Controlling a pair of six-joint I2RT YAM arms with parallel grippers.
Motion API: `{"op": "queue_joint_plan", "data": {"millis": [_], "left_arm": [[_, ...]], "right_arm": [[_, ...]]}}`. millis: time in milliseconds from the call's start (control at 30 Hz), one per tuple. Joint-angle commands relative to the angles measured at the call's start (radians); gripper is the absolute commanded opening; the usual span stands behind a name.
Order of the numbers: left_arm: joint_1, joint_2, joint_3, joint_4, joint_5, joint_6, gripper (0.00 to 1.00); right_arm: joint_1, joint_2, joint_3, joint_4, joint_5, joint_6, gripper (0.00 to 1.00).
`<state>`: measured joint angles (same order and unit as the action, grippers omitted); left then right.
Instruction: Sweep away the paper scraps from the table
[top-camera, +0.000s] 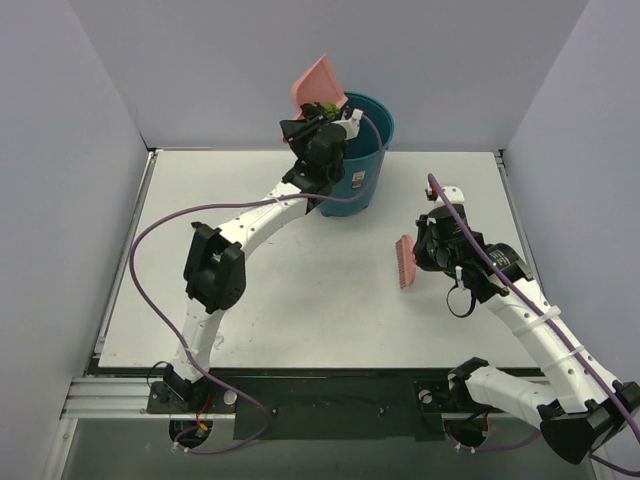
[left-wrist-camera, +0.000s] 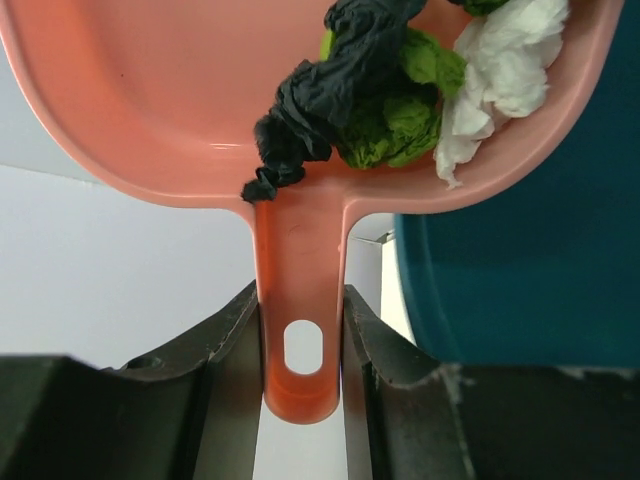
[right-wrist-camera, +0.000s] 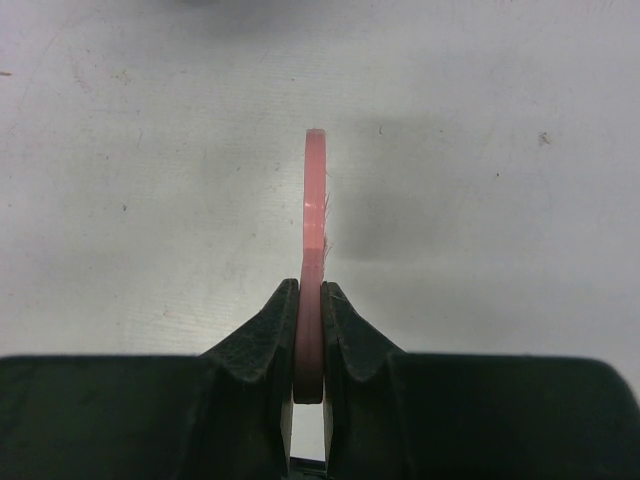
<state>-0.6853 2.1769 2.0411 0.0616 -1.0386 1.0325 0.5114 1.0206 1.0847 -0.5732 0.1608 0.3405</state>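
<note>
Nearest me on the right, my right gripper (right-wrist-camera: 309, 298) is clamped on the pink brush (right-wrist-camera: 314, 200) above the table (top-camera: 300, 300). At the far edge, my left gripper (left-wrist-camera: 300, 315) pinches the dustpan (left-wrist-camera: 150, 100) by its handle. The paper scraps (left-wrist-camera: 385, 95) are heaped in the pan, at the teal bin (top-camera: 362, 185).

Left wrist view. The left gripper (left-wrist-camera: 300, 305) clamps the handle (left-wrist-camera: 300, 255) of a pink dustpan (left-wrist-camera: 150, 100), one dark finger (left-wrist-camera: 225, 345) pressed to each side; an oval hanging hole (left-wrist-camera: 303, 347) lies between them. Paper scraps (left-wrist-camera: 395, 95), black, green and white, bunch against the pan's rear wall, from just above the handle root toward its right edge. A teal bin (left-wrist-camera: 520, 270) fills the lower right.
</note>
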Motion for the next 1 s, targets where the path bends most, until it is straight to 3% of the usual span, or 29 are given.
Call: {"op": "queue_joint_plan", "data": {"millis": [0,400,700,967], "left_arm": [[0.003,-0.089,-0.077,0.288,0.006,0.127,0.00],[0.000,-0.146,-0.254,0.631,0.130,0.418,0.00],[0.004,-0.180,-0.383,0.782,0.305,0.583,0.00],[0.023,-0.224,-0.444,0.782,0.408,0.646,0.00]], "right_arm": [[0.006,-0.022,-0.005,0.033,0.016,0.008,0.00],[0.010,-0.031,-0.006,0.033,0.016,0.008,0.00],[0.010,-0.039,-0.009,0.032,0.016,0.008,0.00],[0.012,-0.047,-0.008,0.029,0.014,0.005,0.00]]}}
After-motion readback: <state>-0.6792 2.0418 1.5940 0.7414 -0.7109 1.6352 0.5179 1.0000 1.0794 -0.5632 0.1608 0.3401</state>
